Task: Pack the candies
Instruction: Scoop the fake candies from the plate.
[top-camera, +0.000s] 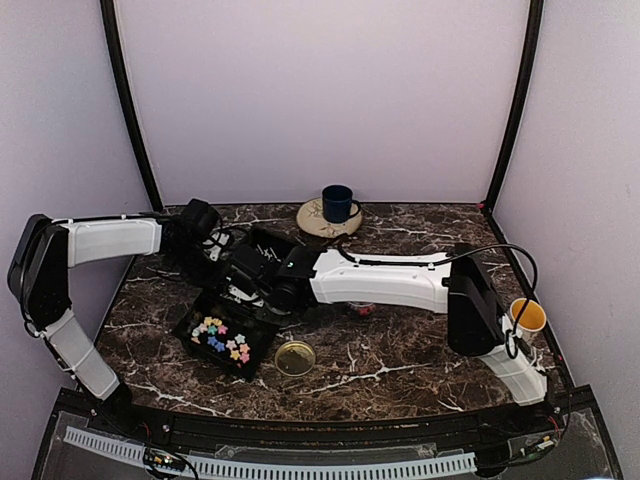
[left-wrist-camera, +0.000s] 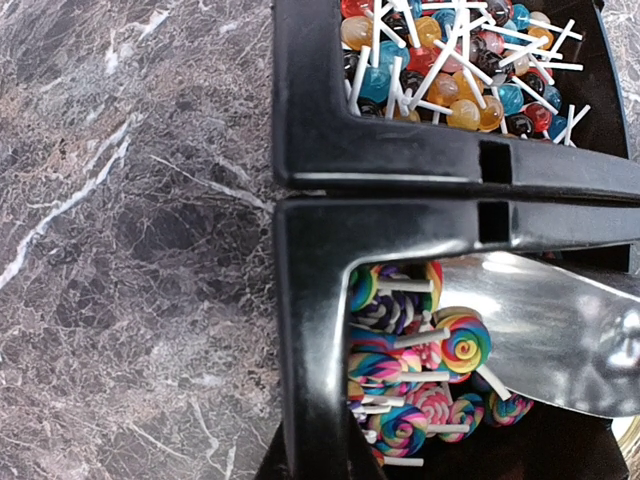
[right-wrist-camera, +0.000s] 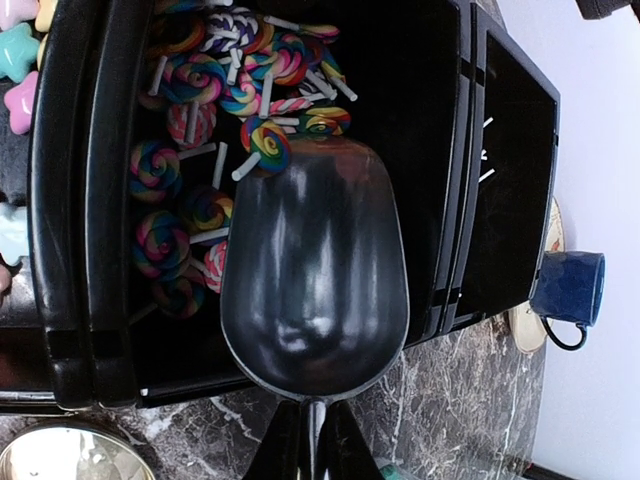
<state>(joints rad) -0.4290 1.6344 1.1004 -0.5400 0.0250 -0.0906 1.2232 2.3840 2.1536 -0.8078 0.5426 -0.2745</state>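
- In the tray (right-wrist-camera: 70, 200), the candies (right-wrist-camera: 190, 75) lay sorted. Swirl lollipops filled the middle bay, ball lollipops (left-wrist-camera: 450, 60) the far bay, and stars (top-camera: 225, 337) the near one.
- Over the tray's middle bay, the right end effector (right-wrist-camera: 314, 450) pinched the handle of a scoop (right-wrist-camera: 315, 270). The bowl sat among the swirl lollipops, empty, with one lollipop at its lip.
- At the left rim of the tray's middle bay, the left end effector (top-camera: 212, 238) was pressed together. It seemed to be gripping the rim.
- Just beside the tray's near corner, a gold lid (top-camera: 295, 357) lay off on the worktop (top-camera: 400, 350).
- A clear container with some candies in it showed partly behind the right arm.
- By my reading, packing was under way. The step in hand looked like loading the scoop, with carrying, pouring and lidding all left to do.
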